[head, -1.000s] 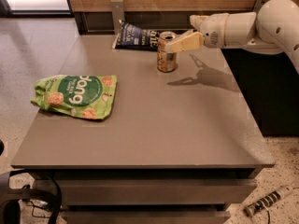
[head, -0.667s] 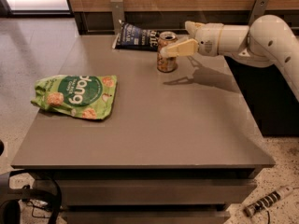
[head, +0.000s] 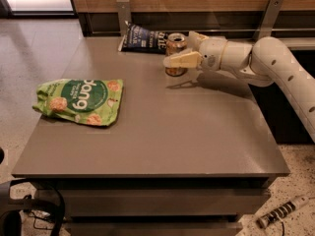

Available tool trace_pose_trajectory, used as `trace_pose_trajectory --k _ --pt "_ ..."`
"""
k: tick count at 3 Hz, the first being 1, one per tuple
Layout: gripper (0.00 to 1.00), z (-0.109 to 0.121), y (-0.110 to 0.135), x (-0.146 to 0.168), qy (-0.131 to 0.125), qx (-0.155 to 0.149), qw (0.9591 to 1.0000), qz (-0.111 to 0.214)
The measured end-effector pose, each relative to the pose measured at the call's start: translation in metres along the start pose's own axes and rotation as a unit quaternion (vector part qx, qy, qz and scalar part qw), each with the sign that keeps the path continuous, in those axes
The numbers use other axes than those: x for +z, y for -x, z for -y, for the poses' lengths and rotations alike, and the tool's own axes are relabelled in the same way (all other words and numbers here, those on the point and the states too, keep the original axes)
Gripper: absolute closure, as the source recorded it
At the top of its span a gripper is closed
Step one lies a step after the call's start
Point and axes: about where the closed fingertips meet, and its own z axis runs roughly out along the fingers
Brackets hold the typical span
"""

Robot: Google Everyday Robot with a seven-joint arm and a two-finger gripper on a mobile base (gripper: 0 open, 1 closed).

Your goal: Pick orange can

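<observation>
The orange can (head: 175, 42), orange-tan with a silver top, stands upright at the far middle of the grey table (head: 187, 127). My gripper (head: 178, 49) reaches in from the right on a white arm (head: 266, 63). Its jaws are open and stand on either side of the can. The near tan finger (head: 183, 60) crosses the can's front and hides its middle. The far finger (head: 193, 36) is behind the can. The can's base rests on the table.
A dark blue snack bag (head: 145, 38) lies just left of the can at the table's back edge. A green chip bag (head: 81, 101) lies at the left. A wooden wall with metal brackets (head: 123, 11) runs behind. A power strip (head: 280, 213) lies on the floor.
My gripper has moved left along the back of the table, from beside the can to straddling it. The can and both bags have not moved.
</observation>
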Motion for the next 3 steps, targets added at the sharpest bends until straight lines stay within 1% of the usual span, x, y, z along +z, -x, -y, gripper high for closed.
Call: trace_pose_trajectory --k 1,2,3 --pt "0.25 -0.0006 -0.0063 0.0063 0.004 0.002 1.0000 0.004" --pt "0.58 -0.0027 -0.0072 0.0108 0.008 0.003 0.9999 0.005" --pt "0.81 -0.0041 -0.0072 0.0130 0.010 0.003 0.9999 0.006"
